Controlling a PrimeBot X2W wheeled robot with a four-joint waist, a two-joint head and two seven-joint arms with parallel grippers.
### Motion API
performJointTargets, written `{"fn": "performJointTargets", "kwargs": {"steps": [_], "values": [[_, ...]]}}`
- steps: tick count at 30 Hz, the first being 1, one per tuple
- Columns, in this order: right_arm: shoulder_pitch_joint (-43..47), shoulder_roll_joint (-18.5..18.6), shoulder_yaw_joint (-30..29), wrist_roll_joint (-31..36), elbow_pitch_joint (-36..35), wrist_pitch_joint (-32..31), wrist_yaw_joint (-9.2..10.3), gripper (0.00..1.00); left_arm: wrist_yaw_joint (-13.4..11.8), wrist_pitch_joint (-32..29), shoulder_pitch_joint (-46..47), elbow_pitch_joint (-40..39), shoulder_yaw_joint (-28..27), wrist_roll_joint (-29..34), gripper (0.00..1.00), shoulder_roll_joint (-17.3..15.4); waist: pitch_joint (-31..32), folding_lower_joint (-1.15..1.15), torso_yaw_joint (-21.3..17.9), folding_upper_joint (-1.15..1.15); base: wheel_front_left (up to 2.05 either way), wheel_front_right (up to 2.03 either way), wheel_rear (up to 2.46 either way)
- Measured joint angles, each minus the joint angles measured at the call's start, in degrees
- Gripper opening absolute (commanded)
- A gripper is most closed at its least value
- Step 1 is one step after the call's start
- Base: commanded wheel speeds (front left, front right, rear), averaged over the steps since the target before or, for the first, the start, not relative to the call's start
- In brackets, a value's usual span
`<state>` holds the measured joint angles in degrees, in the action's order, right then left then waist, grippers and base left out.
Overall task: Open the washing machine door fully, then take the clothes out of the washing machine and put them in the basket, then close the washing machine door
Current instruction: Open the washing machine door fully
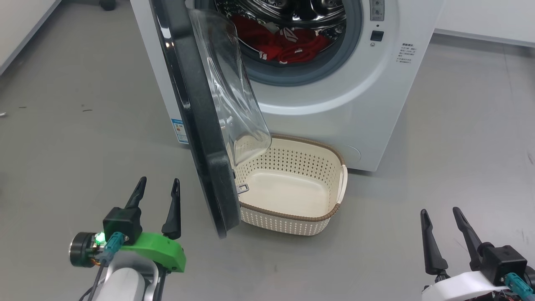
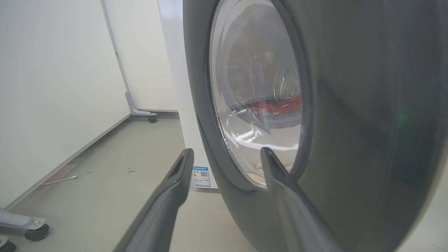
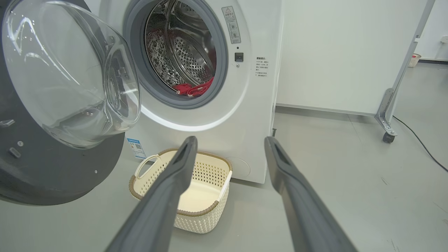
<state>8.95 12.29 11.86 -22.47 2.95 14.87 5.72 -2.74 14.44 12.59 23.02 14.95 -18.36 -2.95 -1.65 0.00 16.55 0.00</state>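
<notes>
The washing machine (image 1: 334,104) stands on the grey floor (image 1: 459,146) with the washing machine door (image 1: 200,125) swung out on its left-hand hinge, roughly square to the front panel, so the head view sees it nearly edge-on. The door's clear glass bowl (image 3: 70,77) bulges toward the drum opening and hangs above the left end of the basket (image 1: 284,225). The basket sits on the floor just in front of the machine, below the opening, with nothing inside and its 2 white handles (image 3: 145,164) at the short ends. The clothes (image 1: 284,44), red with white markings, lie in the bottom of the steel drum (image 3: 182,52). The left gripper (image 1: 160,179) hovers low beside the door's glossy black outer face, jaws spread and holding nothing; whether it touches the door I cannot tell. The right gripper (image 1: 440,210) is well to the right of the basket, jaws likewise spread and holding nothing.
</notes>
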Motion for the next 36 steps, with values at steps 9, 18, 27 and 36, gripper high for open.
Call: {"fn": "performJointTargets", "kwargs": {"steps": [9, 18, 27, 36], "values": [[0.03, -1.14, 0.08, 0.89, 0.10, 0.00, -0.57, 1.00, 0.01, 0.00, -0.01, 0.12, -0.07, 0.24, 0.69, 0.02, 0.35, 0.00, 0.17, 0.00, 0.00, 0.00, 0.00], [0.09, -1.74, -0.15, 1.43, 0.32, 0.00, -1.12, 1.00, 0.01, 0.00, -0.19, 0.78, -0.14, 0.31, 0.00, 0.03, 0.72, 0.00, 0.25, 0.00, 0.00, 0.00, 0.00], [0.30, -2.33, -0.82, 1.54, 0.70, 0.00, -1.60, 1.00, -0.08, 0.00, -0.33, 0.23, -1.23, 0.37, 0.00, 0.08, 1.03, 0.00, 0.38, 0.00, 0.00, 0.00, 0.00], [0.93, -2.94, -1.44, 2.00, 1.01, 0.00, -2.11, 1.00, -0.57, 0.01, 0.17, -7.44, -2.79, 2.71, 0.00, 0.08, 1.14, 0.00, 0.84, 0.00, 0.00, 0.00, 0.00]]}}
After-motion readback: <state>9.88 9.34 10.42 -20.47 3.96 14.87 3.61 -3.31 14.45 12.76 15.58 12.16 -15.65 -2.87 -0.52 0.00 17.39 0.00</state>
